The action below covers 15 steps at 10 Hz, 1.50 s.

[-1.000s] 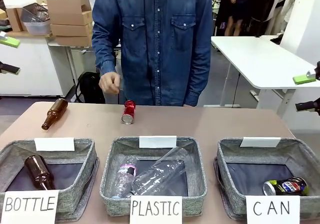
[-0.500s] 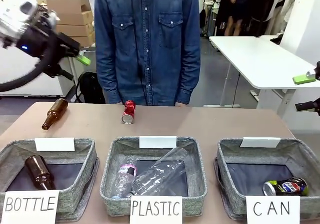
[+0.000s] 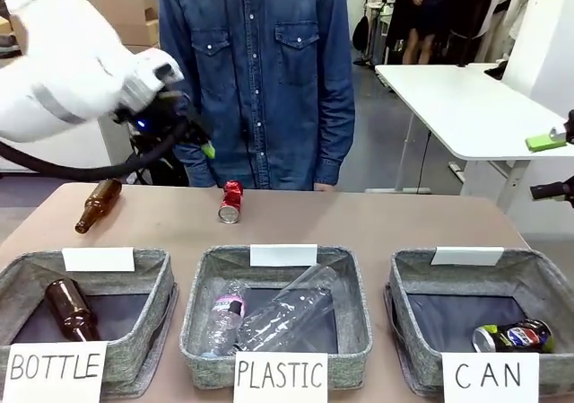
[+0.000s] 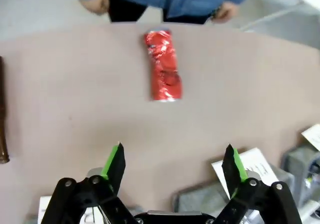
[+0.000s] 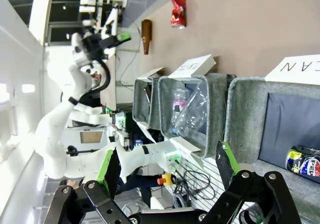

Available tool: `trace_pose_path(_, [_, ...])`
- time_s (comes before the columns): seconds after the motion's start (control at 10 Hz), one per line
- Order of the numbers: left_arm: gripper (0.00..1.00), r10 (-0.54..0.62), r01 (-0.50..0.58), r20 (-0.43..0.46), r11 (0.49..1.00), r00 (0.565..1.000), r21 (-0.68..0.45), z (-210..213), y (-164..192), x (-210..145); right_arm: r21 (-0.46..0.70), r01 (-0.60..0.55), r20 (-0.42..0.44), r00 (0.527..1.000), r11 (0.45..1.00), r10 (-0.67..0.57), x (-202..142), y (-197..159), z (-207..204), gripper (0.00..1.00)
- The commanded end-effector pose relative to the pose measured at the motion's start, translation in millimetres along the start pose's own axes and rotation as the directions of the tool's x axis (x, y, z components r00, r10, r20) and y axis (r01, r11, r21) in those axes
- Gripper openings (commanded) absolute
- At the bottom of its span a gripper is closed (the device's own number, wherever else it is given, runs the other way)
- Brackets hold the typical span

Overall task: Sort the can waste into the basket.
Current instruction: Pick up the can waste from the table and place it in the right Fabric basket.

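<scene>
Red crushed can [image 4: 163,65] lying on desk [image 4: 75,99] near its far edge, ahead of and apart from left gripper [image 4: 172,156], fingers spread and empty, blue-green can [image 3: 513,336] inside CAN basket [image 3: 408,286], right gripper [image 5: 167,154] spread, well apart from both.

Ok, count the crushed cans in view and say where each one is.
2. The red can lies on the table at the far side, near the person. The blue Pepsi-style can lies inside the CAN basket, front right corner. Basket walls could hide more.
</scene>
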<state>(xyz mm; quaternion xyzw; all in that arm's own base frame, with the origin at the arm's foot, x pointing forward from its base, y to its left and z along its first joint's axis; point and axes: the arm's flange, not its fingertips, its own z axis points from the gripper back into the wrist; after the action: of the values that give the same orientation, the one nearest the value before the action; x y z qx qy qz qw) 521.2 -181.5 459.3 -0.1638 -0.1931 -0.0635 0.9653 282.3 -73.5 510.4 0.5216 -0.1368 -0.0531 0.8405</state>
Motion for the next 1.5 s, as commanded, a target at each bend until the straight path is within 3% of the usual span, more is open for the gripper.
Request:
trace_pose_path(0.0, [1.00,0.037,-0.033,-0.034,0.992,0.999,0.121,-45,-12,33,-0.011,-0.016,0.002,1.000,1.000,0.016,0,-2,1,1.00])
trace_pose_path(0.5, [1.00,0.072,-0.054,-0.140,0.991,0.988,0.125,-145,-29,28,-0.011,-0.016,0.002,1.000,1.000,0.016,0,-2,1,1.00])
trace_pose_path(0.7, [1.00,0.064,-0.042,-0.147,0.988,0.987,0.147,-166,-36,21,-0.011,-0.016,0.002,1.000,1.000,0.016,0,-2,1,1.00])
trace_pose_path(0.8, [0.98,0.062,-0.042,-0.107,0.982,0.992,0.186,-175,-37,20,-0.011,-0.016,0.002,1.000,1.000,0.016,0,-2,1,1.00])
trace_pose_path(0.9, [0.42,0.062,-0.041,-0.093,0.977,0.994,0.210,-181,-37,20,-0.011,-0.016,0.002,1.000,1.000,0.016,0,-2,1,1.00])
trace_pose_path(1.0, [0.39,0.059,-0.040,-0.076,0.973,0.995,0.229,-184,-36,21,-0.011,-0.016,0.002,1.000,1.000,0.016,0,-2,1,1.00])
trace_pose_path(1.1, [0.00,0.059,-0.042,-0.062,0.968,0.996,0.248,-187,-34,23,-0.011,-0.016,0.002,1.000,1.000,0.016,0,-2,1,1.00])
trace_pose_path(1.3, [0.00,0.057,-0.044,-0.046,0.967,0.997,0.251,-190,-32,24,-0.011,-0.016,0.002,1.000,1.000,0.016,0,-2,1,1.00])
trace_pose_path(1.4, [0.12,0.058,-0.044,-0.047,0.967,0.997,0.252,-191,-31,23,-0.011,-0.016,0.002,1.000,1.000,0.016,0,-2,1,1.00])
